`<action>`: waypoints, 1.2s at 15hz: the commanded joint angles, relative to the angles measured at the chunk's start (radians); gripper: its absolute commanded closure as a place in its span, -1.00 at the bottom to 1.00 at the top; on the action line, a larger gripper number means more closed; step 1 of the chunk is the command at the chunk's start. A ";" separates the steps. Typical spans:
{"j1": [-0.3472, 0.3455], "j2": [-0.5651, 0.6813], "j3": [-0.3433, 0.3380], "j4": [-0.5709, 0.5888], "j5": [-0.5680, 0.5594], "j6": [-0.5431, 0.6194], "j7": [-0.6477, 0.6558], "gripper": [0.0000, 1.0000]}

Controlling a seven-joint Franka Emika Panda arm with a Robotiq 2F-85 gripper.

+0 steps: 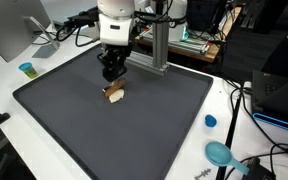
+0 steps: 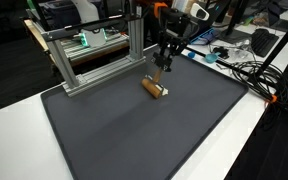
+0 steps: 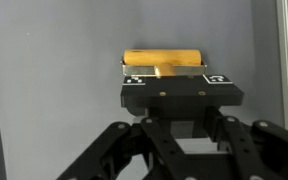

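Observation:
A short light-wood roller [image 1: 114, 93] [image 2: 155, 87] is held above the dark grey mat [image 1: 94, 135] [image 2: 134, 130], towards the mat's far side. My black gripper [image 1: 112, 78] [image 2: 164, 70] points down at a slight tilt onto it. In the wrist view the roller [image 3: 162, 58] lies crosswise just beyond the gripper [image 3: 176, 78]. A thin stem runs from the roller's middle back between the two marked fingertip pads [image 3: 134, 79]. The jaws are shut on the wooden piece. The contact itself is hidden by the gripper body.
An aluminium frame [image 1: 159, 45] [image 2: 94, 55] stands at the mat's far edge, close behind the gripper. On the white table around the mat are a small blue cup [image 1: 26, 69], a blue cap [image 1: 210, 121], a teal scoop [image 1: 218, 153] and cables [image 2: 246, 70].

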 commanded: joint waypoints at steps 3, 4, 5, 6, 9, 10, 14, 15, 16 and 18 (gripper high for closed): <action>0.010 0.020 0.036 0.043 0.023 0.024 -0.036 0.57; 0.009 0.024 0.042 0.050 0.028 0.021 -0.047 0.57; 0.010 0.034 0.045 0.061 0.031 0.012 -0.050 0.57; 0.007 0.045 0.052 0.070 0.041 0.013 -0.062 0.57; -0.007 0.088 0.067 0.102 0.074 0.028 -0.117 0.57; -0.015 0.100 0.074 0.110 0.093 0.035 -0.149 0.57; -0.045 0.132 0.089 0.143 0.193 0.047 -0.283 0.57; -0.052 0.140 0.094 0.154 0.226 0.043 -0.317 0.57; -0.057 0.151 0.099 0.163 0.260 0.042 -0.348 0.57; -0.061 0.155 0.104 0.178 0.301 0.020 -0.384 0.57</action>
